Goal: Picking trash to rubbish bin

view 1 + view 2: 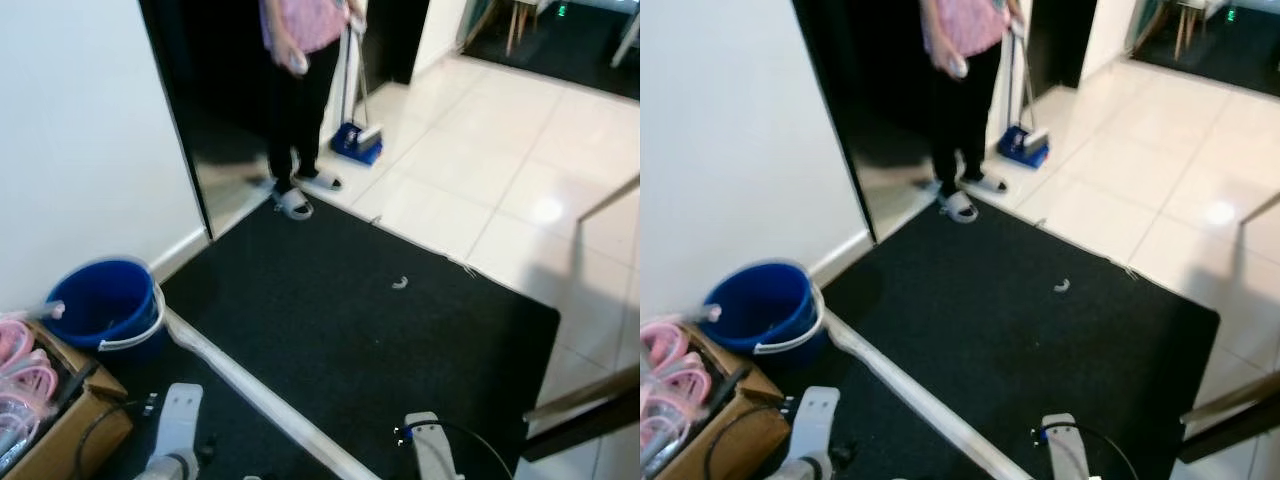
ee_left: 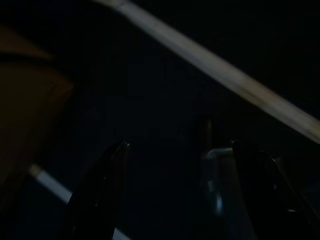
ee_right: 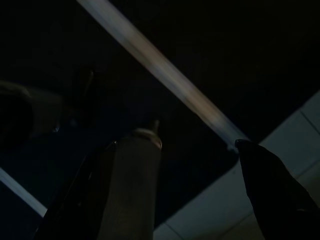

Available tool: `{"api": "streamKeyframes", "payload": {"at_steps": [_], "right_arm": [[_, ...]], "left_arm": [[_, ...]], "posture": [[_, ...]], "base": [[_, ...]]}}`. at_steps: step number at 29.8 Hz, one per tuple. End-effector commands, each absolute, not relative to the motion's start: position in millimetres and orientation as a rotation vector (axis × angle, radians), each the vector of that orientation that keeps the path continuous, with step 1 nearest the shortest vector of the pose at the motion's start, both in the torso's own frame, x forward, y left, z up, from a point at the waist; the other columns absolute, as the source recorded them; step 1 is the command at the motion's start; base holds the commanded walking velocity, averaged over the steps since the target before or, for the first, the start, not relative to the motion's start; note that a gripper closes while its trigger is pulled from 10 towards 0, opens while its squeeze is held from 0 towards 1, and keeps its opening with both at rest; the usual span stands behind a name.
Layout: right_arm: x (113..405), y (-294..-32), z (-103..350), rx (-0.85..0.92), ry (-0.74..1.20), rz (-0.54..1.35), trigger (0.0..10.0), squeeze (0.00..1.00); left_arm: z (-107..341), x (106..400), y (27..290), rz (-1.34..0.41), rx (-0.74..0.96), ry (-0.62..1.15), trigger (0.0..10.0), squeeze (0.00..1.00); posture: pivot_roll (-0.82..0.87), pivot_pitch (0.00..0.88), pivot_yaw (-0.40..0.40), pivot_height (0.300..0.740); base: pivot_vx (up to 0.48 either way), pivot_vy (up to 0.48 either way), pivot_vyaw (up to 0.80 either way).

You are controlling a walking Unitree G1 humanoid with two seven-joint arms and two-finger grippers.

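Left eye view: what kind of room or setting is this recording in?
Most likely a home hallway or entry area: glossy cream floor tiles, a large black floor mat, a blue plastic bucket against a white wall, and a person in slippers holding a broom with a blue dustpan.

The floor [image 1: 500, 150] has shiny pale tiles. A big black mat [image 1: 360, 330] lies on it. A small white scrap [image 1: 400, 283] lies near the middle of the mat. A long pale strip [image 1: 260, 390] runs across the mat's near end. A blue bucket [image 1: 105, 305] stands by the wall, just beside a brown box [image 1: 70, 425]. A person [image 1: 300, 100] in slippers stands at the mat's far edge. A blue dustpan [image 1: 357, 142] sits on the tiles near the person.
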State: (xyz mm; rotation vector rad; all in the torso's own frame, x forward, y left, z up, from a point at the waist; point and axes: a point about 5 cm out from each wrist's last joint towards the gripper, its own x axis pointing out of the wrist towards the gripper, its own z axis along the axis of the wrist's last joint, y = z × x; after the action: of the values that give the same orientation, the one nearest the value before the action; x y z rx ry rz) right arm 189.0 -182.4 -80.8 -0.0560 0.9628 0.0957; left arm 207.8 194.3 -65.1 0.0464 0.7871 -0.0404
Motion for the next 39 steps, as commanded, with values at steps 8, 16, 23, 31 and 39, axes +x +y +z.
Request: {"api": "streamKeyframes", "payload": {"at_steps": [8,16,23,31,39], "right_arm": [[179.7,-181.1,-85.8,-0.035,0.999,0.084,10.0,0.00],[179.1,-181.9,-86.1,-0.035,1.000,0.080,10.0,0.00],[178.6,-182.1,-86.3,-0.034,1.000,0.080,10.0,0.00],[178.5,-181.6,-86.4,-0.032,0.999,0.080,10.0,0.00],[178.5,-181.7,-86.3,-0.032,0.998,0.082,10.0,0.00]], "left_arm": [[-66.0,205.9,193.9,-0.043,0.004,0.784,10.0,0.00],[-65.9,205.9,193.0,-0.050,-0.001,0.780,10.0,0.00],[-65.8,205.9,192.5,-0.056,-0.004,0.777,10.0,0.00],[-65.7,206.0,192.6,-0.059,-0.004,0.777,10.0,0.00],[-65.8,205.9,192.1,-0.061,-0.006,0.777,10.0,0.00]], "posture": [[0.08,0.114,-0.018,0.740],[0.08,0.115,-0.018,0.740],[0.08,0.116,-0.018,0.740],[0.08,0.117,-0.016,0.740],[0.08,0.116,-0.019,0.740]], "base": [[0.143,0.000,0.00],[0.391,0.000,0.00],[0.418,0.000,0.00],[0.419,0.000,0.00],[0.420,0.000,0.00]]}}
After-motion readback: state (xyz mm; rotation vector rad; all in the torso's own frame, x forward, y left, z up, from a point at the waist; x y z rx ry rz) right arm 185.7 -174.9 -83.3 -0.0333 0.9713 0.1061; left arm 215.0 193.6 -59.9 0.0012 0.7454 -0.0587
